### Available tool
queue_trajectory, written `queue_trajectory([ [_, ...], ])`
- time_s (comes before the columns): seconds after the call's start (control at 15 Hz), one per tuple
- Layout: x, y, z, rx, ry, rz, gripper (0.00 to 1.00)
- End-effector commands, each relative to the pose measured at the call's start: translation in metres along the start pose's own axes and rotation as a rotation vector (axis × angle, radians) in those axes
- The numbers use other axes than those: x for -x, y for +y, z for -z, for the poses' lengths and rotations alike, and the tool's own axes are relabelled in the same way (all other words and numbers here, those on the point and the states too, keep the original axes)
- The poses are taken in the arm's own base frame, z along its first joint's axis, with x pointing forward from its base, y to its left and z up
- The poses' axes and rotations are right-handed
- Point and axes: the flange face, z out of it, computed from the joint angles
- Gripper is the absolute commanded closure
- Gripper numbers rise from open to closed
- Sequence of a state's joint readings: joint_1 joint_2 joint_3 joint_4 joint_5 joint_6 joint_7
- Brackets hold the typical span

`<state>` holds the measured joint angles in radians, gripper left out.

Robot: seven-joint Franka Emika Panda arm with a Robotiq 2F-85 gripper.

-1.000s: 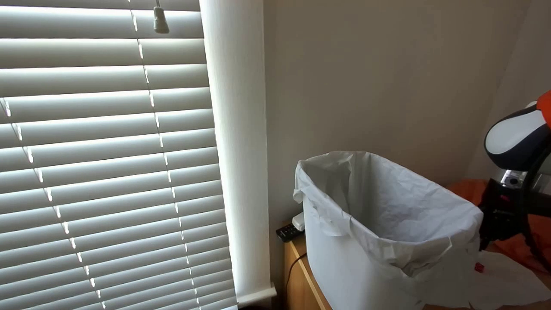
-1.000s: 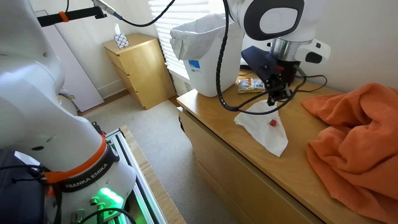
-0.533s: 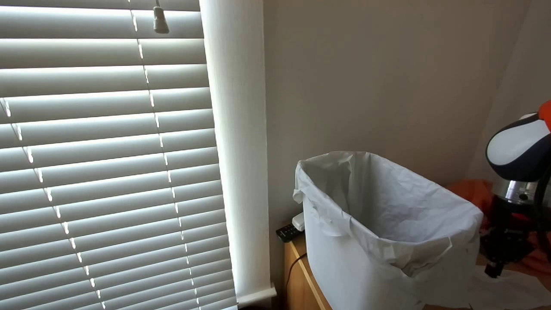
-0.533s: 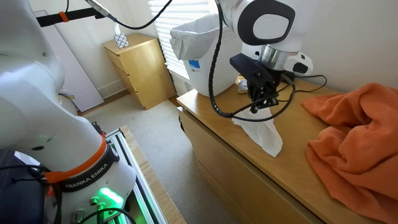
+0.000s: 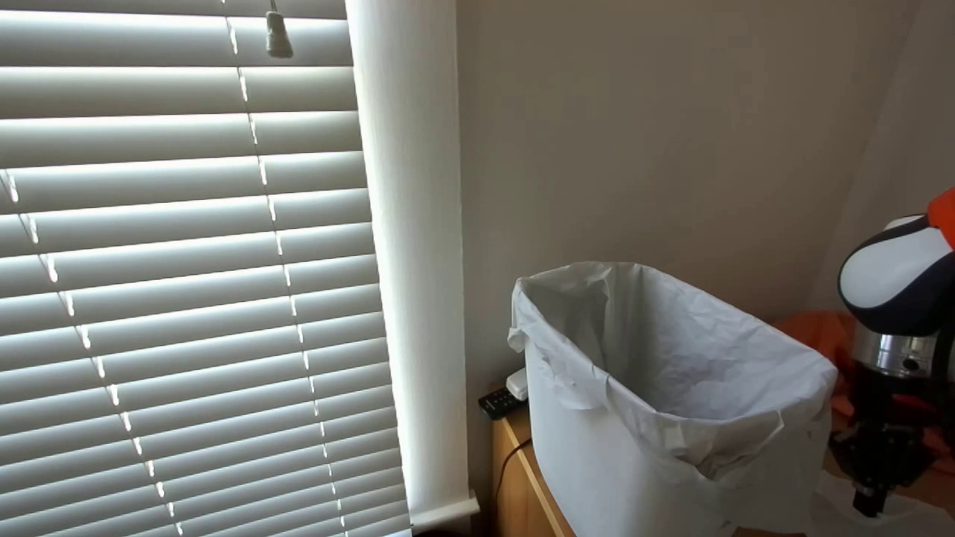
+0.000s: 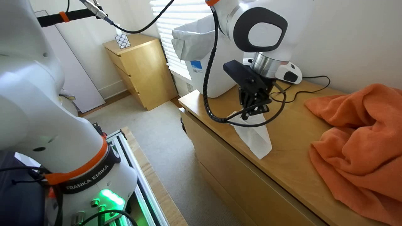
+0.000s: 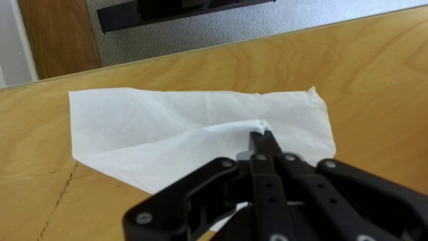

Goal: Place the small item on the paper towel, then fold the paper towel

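Observation:
The white paper towel (image 7: 133,113) lies on the wooden dresser top with one part folded over the rest; it also shows in an exterior view (image 6: 256,136). My gripper (image 7: 262,134) is shut on the edge of the folded-over part, low over the towel. It shows in both exterior views, pointing down at the towel (image 5: 869,503) (image 6: 244,116). The small red item, seen on the towel earlier, is out of sight now. The folded layer or the gripper hides it. The gripper body covers part of the towel in the wrist view.
A white bin (image 6: 210,75) with a liner stands on the dresser top behind the gripper. A crumpled orange cloth (image 6: 361,153) lies to the right. A black cable (image 6: 309,91) runs near the wall. The dresser's front edge (image 7: 200,52) is close to the towel.
My gripper has moved lower and toward the dresser's front edge, pulling the towel's edge over. The towel has shifted the same way. The red item, visible one second ago, is no longer seen.

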<state>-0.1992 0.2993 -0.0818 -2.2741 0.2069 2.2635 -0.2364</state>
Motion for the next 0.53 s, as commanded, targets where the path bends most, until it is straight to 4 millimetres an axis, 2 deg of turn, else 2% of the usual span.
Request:
queue_trajectory([
  [0.0,0.006,0.003,-0.012,0.03,-0.017,-0.022,1.0],
  [0.13,0.006,0.005,-0.017,0.048,-0.011,-0.044,1.0],
  [0.27,0.005,0.007,-0.022,0.065,-0.007,-0.059,0.9],
  [0.33,0.005,0.008,-0.025,0.074,-0.002,-0.068,0.94],
  [0.4,0.004,0.009,-0.027,0.081,0.0,-0.075,0.91],
  [0.47,0.004,0.01,-0.027,0.088,0.009,-0.084,0.69],
])
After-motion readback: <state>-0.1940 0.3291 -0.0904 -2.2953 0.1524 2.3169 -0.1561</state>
